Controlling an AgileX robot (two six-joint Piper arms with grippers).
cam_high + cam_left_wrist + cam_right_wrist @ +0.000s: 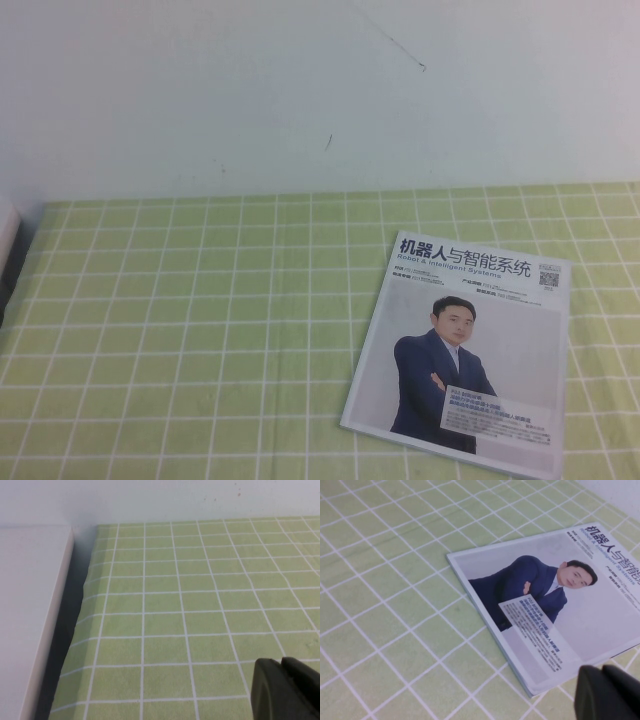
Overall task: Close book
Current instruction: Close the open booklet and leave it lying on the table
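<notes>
The book (465,355) is a thin magazine lying flat and closed on the green checked cloth at the right, front cover up, showing a man in a dark suit and Chinese title text. It also fills the right wrist view, book (555,600). My right gripper (602,672) hovers just off the magazine's near corner, fingers together, nothing between them. My left gripper (281,665) is shut over bare cloth near the table's left side, far from the magazine. Neither arm appears in the high view.
A green checked cloth (200,320) covers the table. A white wall (300,90) rises behind it. At the left edge a white board (30,605) stands beside the cloth, with a dark gap between them.
</notes>
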